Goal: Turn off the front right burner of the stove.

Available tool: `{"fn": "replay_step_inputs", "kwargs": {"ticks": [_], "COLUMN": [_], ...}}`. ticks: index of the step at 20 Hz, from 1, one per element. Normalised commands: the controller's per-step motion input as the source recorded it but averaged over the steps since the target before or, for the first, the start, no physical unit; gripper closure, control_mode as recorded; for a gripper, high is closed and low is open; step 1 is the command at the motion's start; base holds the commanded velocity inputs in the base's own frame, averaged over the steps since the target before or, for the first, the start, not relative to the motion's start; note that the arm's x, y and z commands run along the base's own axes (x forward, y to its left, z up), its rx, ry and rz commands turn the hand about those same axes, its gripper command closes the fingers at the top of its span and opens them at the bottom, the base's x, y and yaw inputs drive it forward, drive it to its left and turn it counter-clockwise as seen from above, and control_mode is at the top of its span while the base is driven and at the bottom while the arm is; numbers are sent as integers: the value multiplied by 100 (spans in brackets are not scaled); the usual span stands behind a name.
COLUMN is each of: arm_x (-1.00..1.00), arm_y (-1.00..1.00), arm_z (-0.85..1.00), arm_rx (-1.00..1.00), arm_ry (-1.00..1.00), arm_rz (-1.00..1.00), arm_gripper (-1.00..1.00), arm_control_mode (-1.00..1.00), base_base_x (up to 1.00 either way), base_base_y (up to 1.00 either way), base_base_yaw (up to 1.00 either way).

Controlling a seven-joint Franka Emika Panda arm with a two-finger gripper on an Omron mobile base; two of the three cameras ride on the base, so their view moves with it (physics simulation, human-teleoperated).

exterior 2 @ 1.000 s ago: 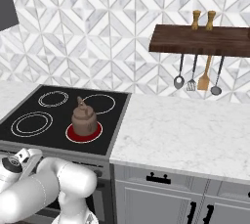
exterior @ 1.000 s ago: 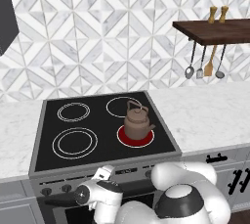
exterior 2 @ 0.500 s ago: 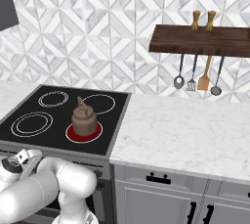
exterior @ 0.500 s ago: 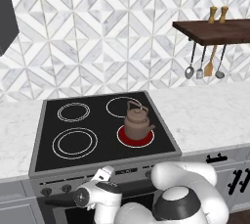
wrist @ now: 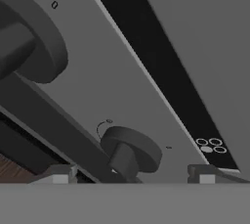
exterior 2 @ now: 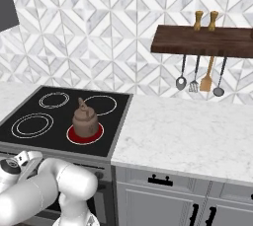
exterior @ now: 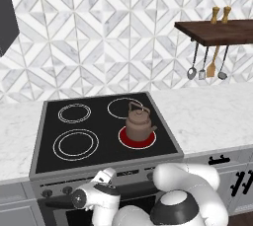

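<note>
**A:** Where does the burner stand?

**B:** The front right burner (exterior: pixel 137 138) sits at the near right of the stove (exterior: pixel 99 136), its disc glowing red under a brown kettle (exterior: pixel 139 123). The worktop (exterior 2: pixel 197 136) runs off to the right of it.

**A:** And the pincer?

**B:** The pincer (wrist: pixel 131 174) hangs low before the grey front panel (wrist: pixel 97 86), its two tips set wide with nothing between them. A dark knob (wrist: pixel 130 150) stands just ahead of the tips, between them and a little toward the left one. A second, larger-looking knob (wrist: pixel 29 37) lies further along the panel.

**A:** So what does the move turn on?

**B:** The near knob's stub points out from the panel toward the hand; the tips likely need to close across it. Whether that knob governs the red burner cannot be told.
</note>
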Motion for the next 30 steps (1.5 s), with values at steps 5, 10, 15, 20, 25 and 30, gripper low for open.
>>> {"fn": "replay_step_inputs", "kwargs": {"ticks": [5,10,15,20,25,30], "arm_x": [29,27,33,64,87,92], "arm_y": [0,-17,-37,-52,-70,-74], "arm_z": [0,7,11,14,4,4], "arm_rx": [0,13,30,42,53,56], "arm_ry": [8,5,5,3,0,-1], "arm_rz": [0,0,-8,-14,-25,-30], "arm_gripper": [100,100,100,100,100,100], "arm_control_mode": [-100,-100,-100,-100,-100,-100], "base_base_x": [0,0,0,0,0,0], "base_base_y": [0,0,0,0,0,0], "base_base_yaw": [0,0,0,0,0,0]}}
